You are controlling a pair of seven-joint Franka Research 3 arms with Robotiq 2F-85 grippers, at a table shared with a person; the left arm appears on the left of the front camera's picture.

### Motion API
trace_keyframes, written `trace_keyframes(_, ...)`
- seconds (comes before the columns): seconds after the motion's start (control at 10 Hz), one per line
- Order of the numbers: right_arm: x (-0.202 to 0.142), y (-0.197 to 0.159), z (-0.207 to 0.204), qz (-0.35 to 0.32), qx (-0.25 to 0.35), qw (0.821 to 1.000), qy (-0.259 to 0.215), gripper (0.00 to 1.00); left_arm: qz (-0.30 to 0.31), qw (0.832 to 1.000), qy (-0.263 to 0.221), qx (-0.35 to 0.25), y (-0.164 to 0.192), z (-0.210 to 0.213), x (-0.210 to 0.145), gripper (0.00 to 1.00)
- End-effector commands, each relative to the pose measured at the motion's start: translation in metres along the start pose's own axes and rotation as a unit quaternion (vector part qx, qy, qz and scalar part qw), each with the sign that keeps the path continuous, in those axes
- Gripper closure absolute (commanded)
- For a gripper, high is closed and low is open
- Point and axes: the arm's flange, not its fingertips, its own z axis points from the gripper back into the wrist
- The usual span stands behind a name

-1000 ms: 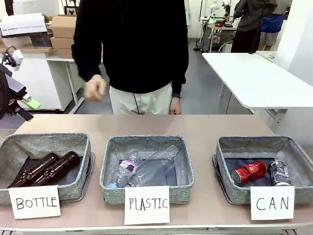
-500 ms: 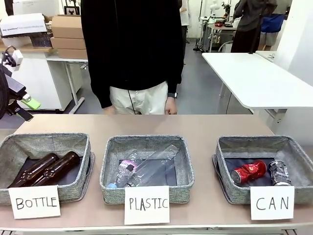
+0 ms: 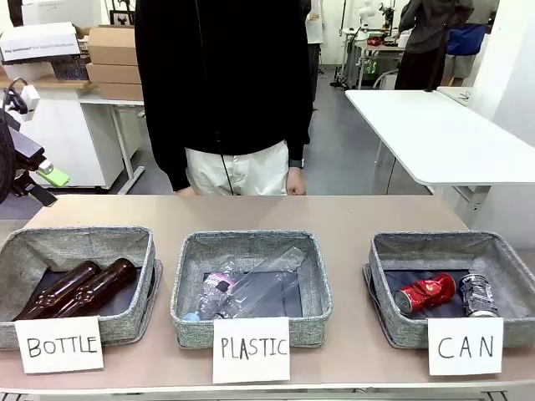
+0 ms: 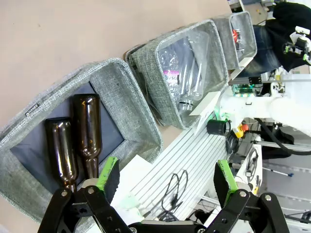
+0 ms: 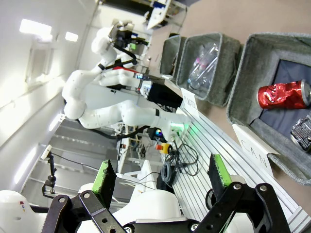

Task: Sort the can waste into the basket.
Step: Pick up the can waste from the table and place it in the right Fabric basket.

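Cans: red can (image 3: 425, 293) and grey can (image 3: 477, 294) lie side by side in the basket (image 3: 391, 254) at the table's right end; grey can's print unreadable.
Left gripper (image 4: 166, 180): fingers spread, holding nothing.
Right gripper (image 5: 162, 175): fingers spread, holding nothing.

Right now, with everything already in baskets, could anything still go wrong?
Little, probably. The red can and the grey can lie loose in the CAN basket, so a knock could roll them. The person's hand sits at the table edge, where a moving arm might meet it.
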Motion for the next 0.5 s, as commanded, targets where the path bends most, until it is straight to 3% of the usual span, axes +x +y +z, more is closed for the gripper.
trace_keyframes(0.0, 0.0002, 0.0036, -0.0001, -0.006, 0.000, 1.000, 0.001, 0.00, 0.001, 1.000, -0.002, 0.005, 0.0004, -0.0002, -0.0034, 0.00)
trace_keyframes(0.4, 0.0002, 0.0036, -0.0001, -0.006, 0.000, 1.000, 0.001, 0.00, 0.001, 1.000, -0.002, 0.005, 0.0004, -0.0002, -0.0034, 0.00)
